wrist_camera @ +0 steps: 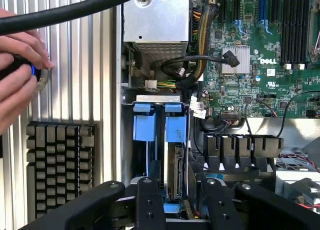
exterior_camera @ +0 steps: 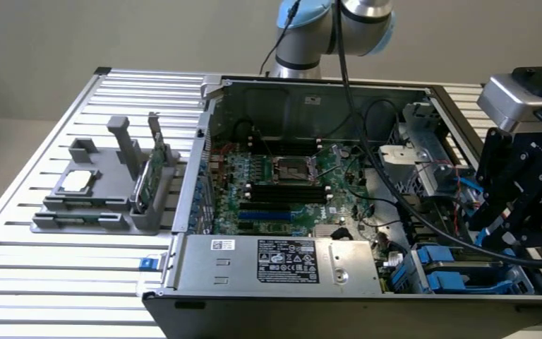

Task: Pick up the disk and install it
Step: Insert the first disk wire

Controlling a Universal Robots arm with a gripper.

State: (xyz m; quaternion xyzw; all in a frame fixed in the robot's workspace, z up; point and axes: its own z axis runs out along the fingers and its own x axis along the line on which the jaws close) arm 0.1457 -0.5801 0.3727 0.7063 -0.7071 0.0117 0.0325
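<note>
I am looking down through the wrist camera at the gripper (wrist_camera: 182, 190), which is hanging over the drive bay (exterior_camera: 459, 272) in the lower right of the exterior view, at the near corner of the open computer case (exterior_camera: 252, 282). The disk (wrist_camera: 175, 170) is standing on its edge inside one slot of this bay, directly between the jaws, and its blue rail tab (wrist_camera: 176, 129) is sitting just beside the blue tab of the neighbour slot (wrist_camera: 145, 127). The jaws are standing partly apart with the disk between them, but I cannot tell if they are really pinching it or only standing around it. I am judging that the picking up is already done and that the installing is far along, because the disk is no longer lying anywhere on the tabletop (exterior_camera: 54, 282) and is sitting deep in its slot. I cannot tell whether it is pushed fully home, so the seating and the letting go are not confirmed for me. In the left of the exterior view the grey holder (exterior_camera: 92, 205) is carrying the small silver chip (exterior_camera: 78, 180) and the green card (exterior_camera: 153, 176), both untouched. In the wrist view a person's hand (wrist_camera: 17, 74) is holding a small device over the tabletop beside the case.
</note>
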